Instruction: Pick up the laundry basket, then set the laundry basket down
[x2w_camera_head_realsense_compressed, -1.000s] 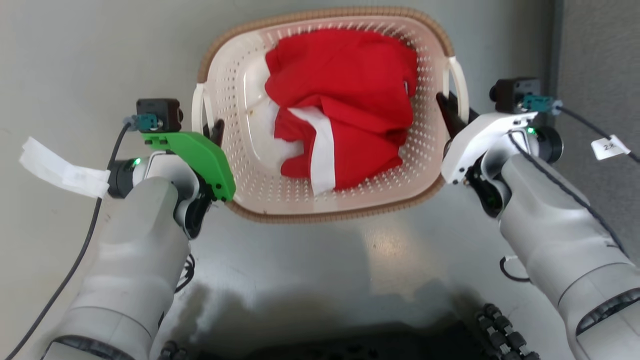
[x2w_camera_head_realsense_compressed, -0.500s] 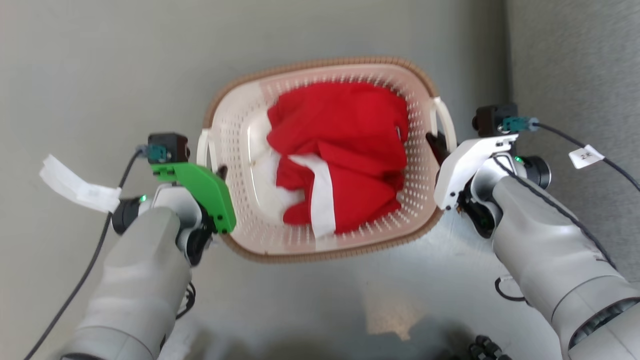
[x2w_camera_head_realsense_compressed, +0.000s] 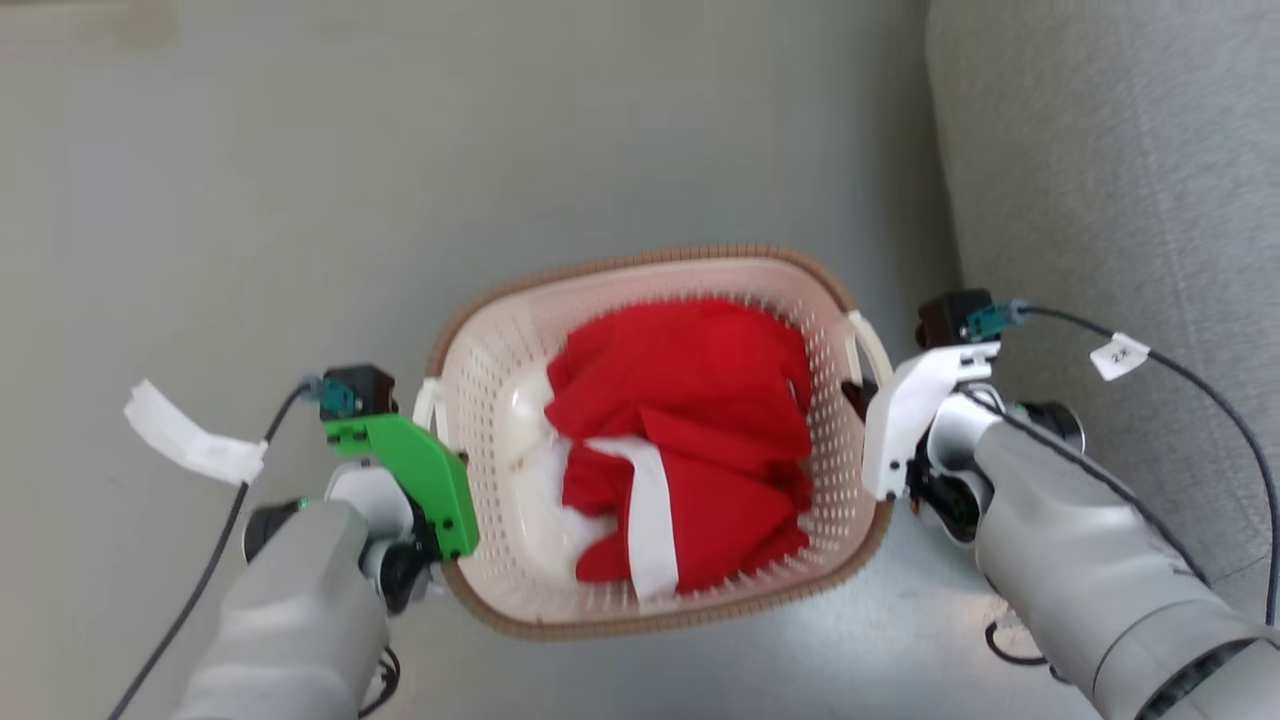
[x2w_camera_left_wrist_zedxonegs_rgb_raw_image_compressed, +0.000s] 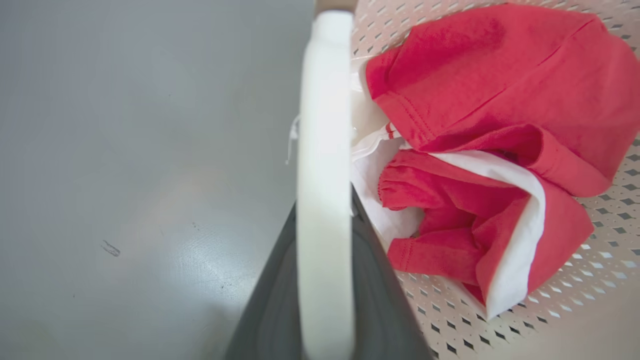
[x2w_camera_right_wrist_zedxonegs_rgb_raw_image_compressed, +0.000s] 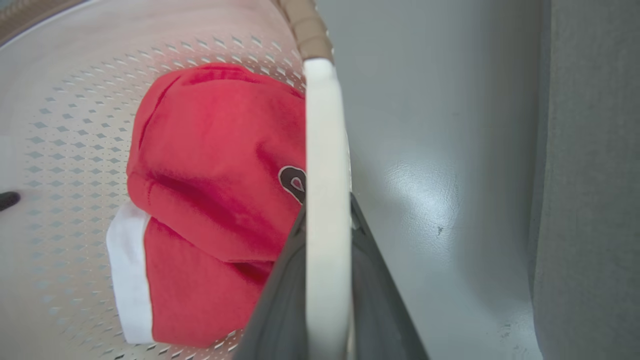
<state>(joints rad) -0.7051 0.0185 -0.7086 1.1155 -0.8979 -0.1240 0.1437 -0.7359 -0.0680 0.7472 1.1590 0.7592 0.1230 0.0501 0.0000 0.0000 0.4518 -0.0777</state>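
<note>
Both arms held basket (x2w_camera_head_realsense_compressed: 490, 370), w/ red garment (x2w_camera_head_realsense_compressed: 690, 400) inside, over grey floor (x2w_camera_head_realsense_compressed: 300, 200); couldn't tell if it touched. L end effector (x2w_camera_left_wrist_zedxonegs_rgb_raw_image_compressed: 325, 215) was clamped on left handle (x2w_camera_left_wrist_zedxonegs_rgb_raw_image_compressed: 325, 125), R end effector (x2w_camera_right_wrist_zedxonegs_rgb_raw_image_compressed: 327, 215) on right handle (x2w_camera_right_wrist_zedxonegs_rgb_raw_image_compressed: 325, 140). Floor lay open ahead and left; grey fabric edge (x2w_camera_head_realsense_compressed: 1100, 200) ran near the R arm. Vs 0.5 s ago: camera shifted, basket lower in frame, grips same.
</note>
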